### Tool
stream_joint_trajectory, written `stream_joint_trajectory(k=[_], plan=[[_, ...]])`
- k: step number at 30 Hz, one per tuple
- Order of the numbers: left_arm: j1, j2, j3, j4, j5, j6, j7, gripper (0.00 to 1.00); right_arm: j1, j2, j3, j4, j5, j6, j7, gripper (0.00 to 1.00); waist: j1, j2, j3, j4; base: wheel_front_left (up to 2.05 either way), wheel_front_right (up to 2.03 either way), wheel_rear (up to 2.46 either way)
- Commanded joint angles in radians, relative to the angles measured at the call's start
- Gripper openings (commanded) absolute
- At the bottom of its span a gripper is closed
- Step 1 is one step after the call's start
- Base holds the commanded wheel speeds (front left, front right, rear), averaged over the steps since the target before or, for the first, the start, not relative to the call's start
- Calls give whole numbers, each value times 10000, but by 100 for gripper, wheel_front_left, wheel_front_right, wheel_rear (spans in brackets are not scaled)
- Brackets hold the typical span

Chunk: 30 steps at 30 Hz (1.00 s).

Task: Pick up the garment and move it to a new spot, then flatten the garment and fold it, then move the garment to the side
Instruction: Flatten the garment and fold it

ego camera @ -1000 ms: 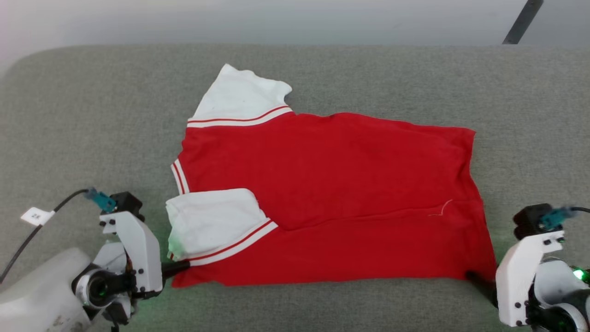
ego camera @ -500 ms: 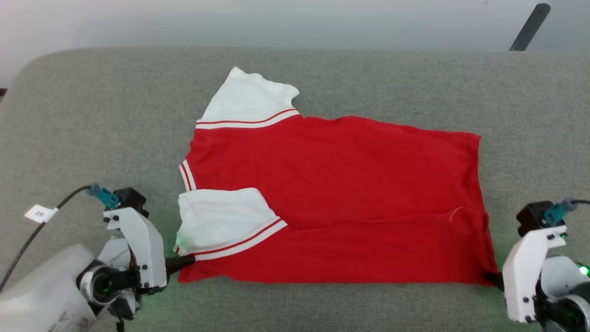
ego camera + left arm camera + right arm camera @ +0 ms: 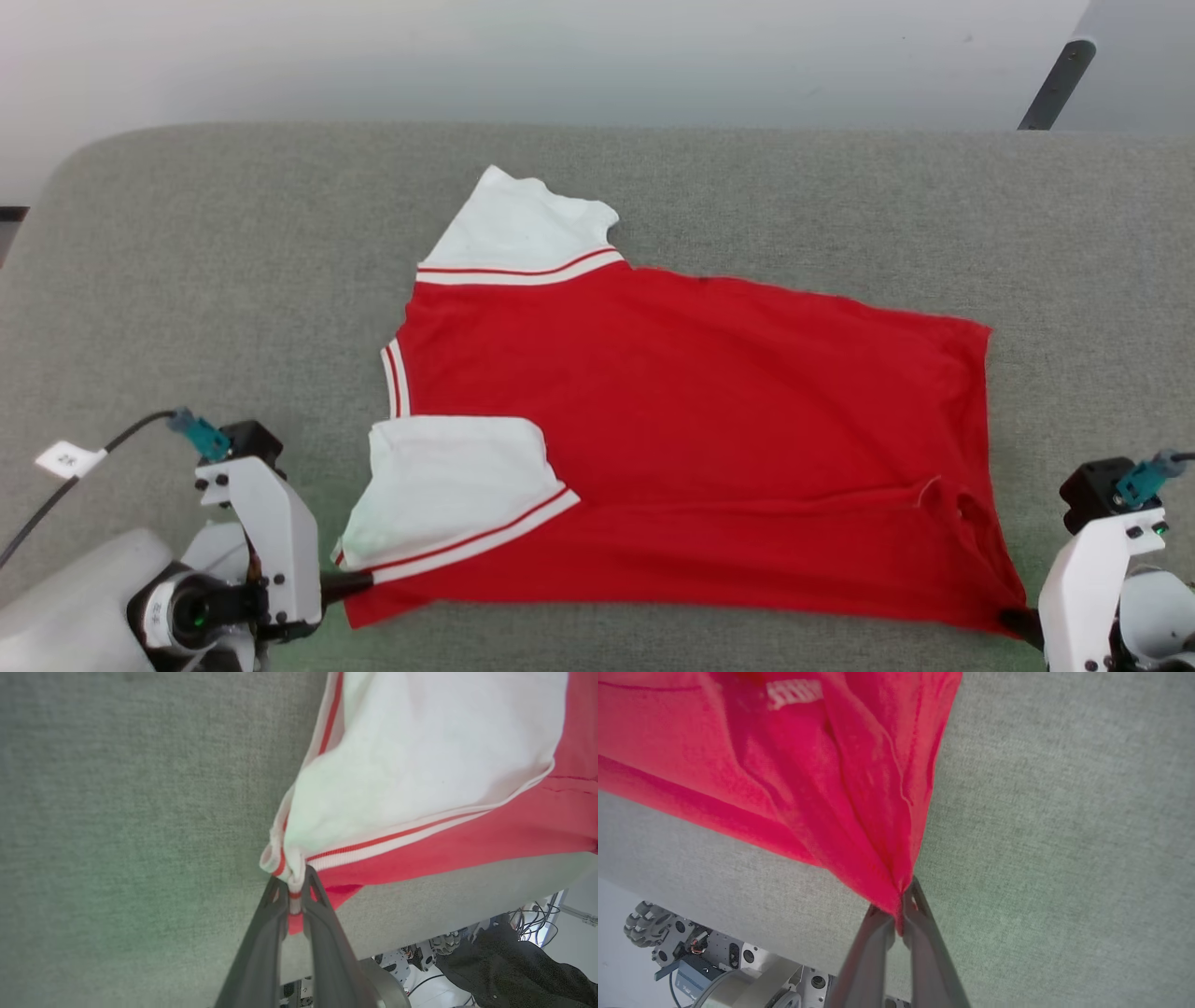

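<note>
Since a second ago the right gripper (image 3: 901,905) has closed its two dark fingers on the garment's (image 3: 700,420) near right corner. The cloth there now gathers into folds that run up from the tips. The head view as a whole has slid downward, which is the camera's own shift.

The left gripper (image 3: 294,889) is likewise pinched narrow. It holds the garment's near left corner, where the striped trim of the near sleeve (image 3: 448,490) meets the red cloth.

Between the two grips the garment lies spread on the grey fabric-covered table (image 3: 187,280), plain red side up. Its near edge is a clear strip away from the table's near edge. The neck end points to the table's left and the hem to its right. The near sleeve is folded over onto the red body. The far sleeve (image 3: 518,229) lies flat, reaching toward the table's far edge.

A small white label (image 3: 794,693) shows on the red cloth above the right gripper. A tagged black cable (image 3: 70,459) trails over the table by the left arm.
</note>
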Motion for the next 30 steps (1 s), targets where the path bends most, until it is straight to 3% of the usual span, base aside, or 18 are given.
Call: stream_joint_trajectory(k=[1, 11, 13, 14, 15, 16, 23, 30], plan=[[170, 137, -15, -129, -121, 152, -11, 0, 187, -95, -77, -103, 32, -11, 99, 0, 0, 0, -16, -3, 0, 0, 0], [704, 575, -81, -1268, -255, 891, -36, 0, 845, 29, -320, -739, 59, -11, 418, 0, 0, 0, -33, -60, 0, 0, 0], [741, 567, -19, -1325, -259, 927, -157, 24, 798, 90, -281, -761, 31, -9, 251, 5, 0, 0, -28, -68, 0, 0, 0], [749, 575, -13, -1344, -203, 939, -231, 46, 774, 99, -239, -751, 42, -11, 185, 19, 0, 0, -37, -73, 0, 0, 0], [757, 576, -8, -1359, -198, 978, -250, 100, 737, 97, -210, -773, 31, -11, 111, 56, 0, 0, -52, -81, 0, 0, 0], [754, 578, 6, -1378, -216, 997, -249, 100, 713, 106, -185, -787, 42, -11, 58, 100, 0, 0, -76, -88, 0, 0, 0], [414, 913, 122, -1809, 59, 1190, -340, 100, 857, 17, -266, -1196, 252, -9, -358, 100, 0, 0, -381, -143, 0, 0, 0], [-245, 1263, 452, -2425, 532, 1251, -598, 100, 888, 104, -482, -1953, 95, -9, -1672, 100, 0, 0, -786, -292, 0, 0, 0]])
